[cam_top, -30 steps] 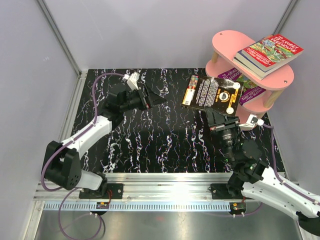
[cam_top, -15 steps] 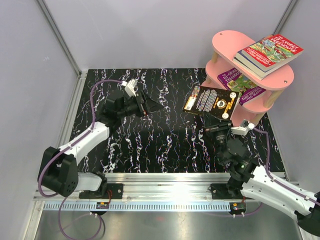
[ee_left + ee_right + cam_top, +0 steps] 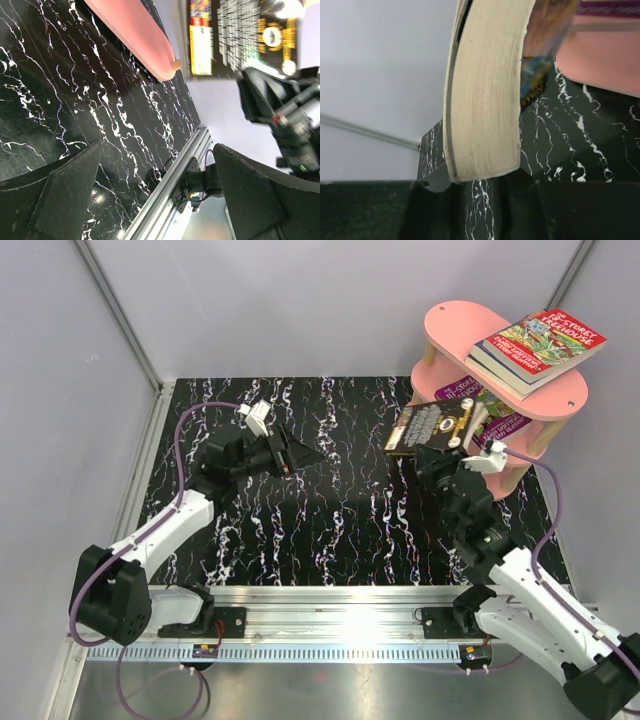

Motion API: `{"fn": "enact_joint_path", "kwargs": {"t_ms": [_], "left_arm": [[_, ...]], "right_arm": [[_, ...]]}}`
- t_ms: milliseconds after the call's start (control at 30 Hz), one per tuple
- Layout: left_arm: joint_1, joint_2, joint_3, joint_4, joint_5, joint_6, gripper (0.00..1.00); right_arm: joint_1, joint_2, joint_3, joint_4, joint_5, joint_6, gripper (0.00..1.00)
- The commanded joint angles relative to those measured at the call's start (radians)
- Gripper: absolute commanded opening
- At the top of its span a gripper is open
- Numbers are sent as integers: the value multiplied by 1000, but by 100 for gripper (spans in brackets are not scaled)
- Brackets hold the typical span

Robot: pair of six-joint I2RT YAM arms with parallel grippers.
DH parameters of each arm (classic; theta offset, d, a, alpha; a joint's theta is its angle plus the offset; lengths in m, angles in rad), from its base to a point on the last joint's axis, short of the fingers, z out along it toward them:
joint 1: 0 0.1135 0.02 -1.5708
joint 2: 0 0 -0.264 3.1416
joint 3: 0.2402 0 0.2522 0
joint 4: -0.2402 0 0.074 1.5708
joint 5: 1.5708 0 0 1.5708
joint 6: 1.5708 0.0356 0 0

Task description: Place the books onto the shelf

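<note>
Black marble table (image 3: pixel 340 525), pink shelf (image 3: pixel 450 322) bearing three books (image 3: pixel 540 340), right pincer (image 3: pixel 441 452) gripping black book (image 3: pixel 432 425), left pincer (image 3: pixel 305 452) wide

Shelf (image 3: pixel 450 325) is standing at the far right corner, blocking that side of the table (image 3: pixel 340 530). Stack of books (image 3: pixel 537 348) is taking up the right half of the top board; the left half is lying bare. Purple book (image 3: pixel 505 420) is filling much of the middle tier, with posts (image 3: pixel 540 440) narrowing the gap. Black book (image 3: pixel 435 425), clamped in the right gripper (image 3: pixel 438 452), is hanging tilted at the shelf's left end, crowding the way in. Left gripper (image 3: pixel 295 452), jaws wide, is hovering over the far left, well apart from the shelf. Centre and near strip are lying open between the arms. Walls (image 3: pixel 60 390) are closing in left, far and right.
</note>
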State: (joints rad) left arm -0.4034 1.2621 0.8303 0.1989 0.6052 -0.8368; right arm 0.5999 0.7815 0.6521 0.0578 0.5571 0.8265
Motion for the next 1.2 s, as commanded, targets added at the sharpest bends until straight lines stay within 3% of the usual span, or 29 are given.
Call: {"fn": "enact_joint_path", "kwargs": {"t_ms": [0,167,533,1167], "left_arm": [[6,-27,-3,13,4,19,99],[6,-18,-2,23,13,10,99],[6,-23,-13,0,13,28,99],[6,-27,-22,-26,5,45,99]], "right_arm": [[-127,-31,6,73,-117,92,0],[-221,-97,-133,229,-180,262,0],[-331,-229,-361,517,-103,430,0],[-583,36,-335,843,-256,599,0]]}}
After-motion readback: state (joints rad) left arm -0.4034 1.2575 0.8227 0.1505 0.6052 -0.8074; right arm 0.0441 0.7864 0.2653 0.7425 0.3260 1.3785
